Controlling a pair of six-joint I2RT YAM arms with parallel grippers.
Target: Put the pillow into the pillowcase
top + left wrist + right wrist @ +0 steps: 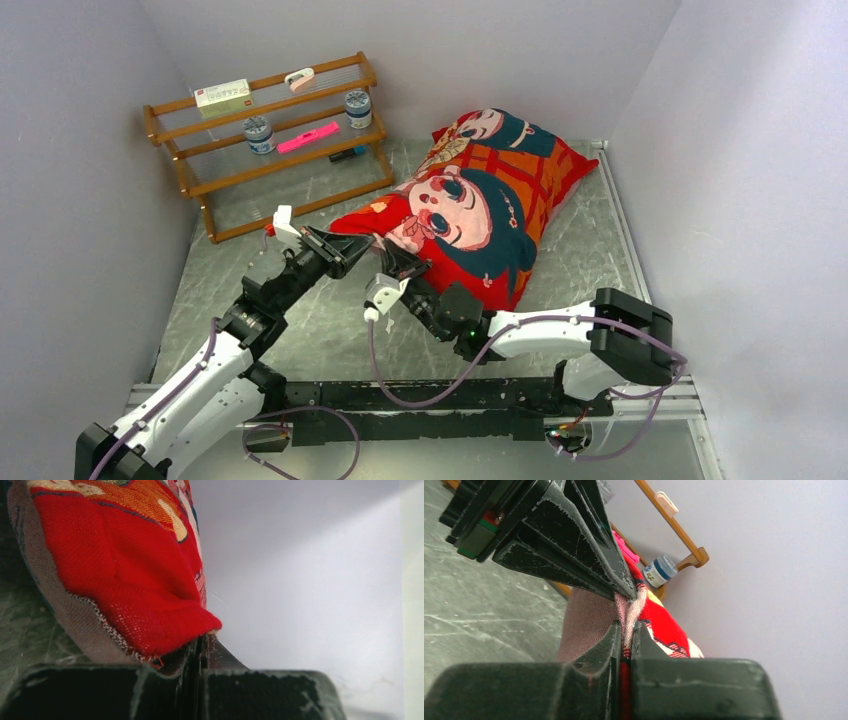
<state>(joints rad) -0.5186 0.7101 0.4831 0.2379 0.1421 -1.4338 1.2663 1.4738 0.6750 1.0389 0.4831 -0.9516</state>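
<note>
Left of the pillowcase (pixel 480 200), rack (pixel 265 130): wooden, close beside it, jars (pixel 258 133) on its shelves.
Left fingers (pixel 345 252): clamped together on the pillowcase's near-left corner.
Right fingers (pixel 397 263): pinched on that same hem, just beside the left ones.
Pillowcase: plump, its near-left end held up off the tabletop (pixel 590 250), right of both arms' fingers.

The pillowcase (pixel 480 215) is plump and filled out, its near-left end held up off the counter (pixel 590 250), slanting from the far wall toward the near left. Its red cloth carries 2 cartoon girl faces with teal hair and an orange grid. At its near-left end the paler pinkish reverse shows along the hem, pinched there by the left hand (pixel 345 252) and the right hand (pixel 395 262), close together.
</note>
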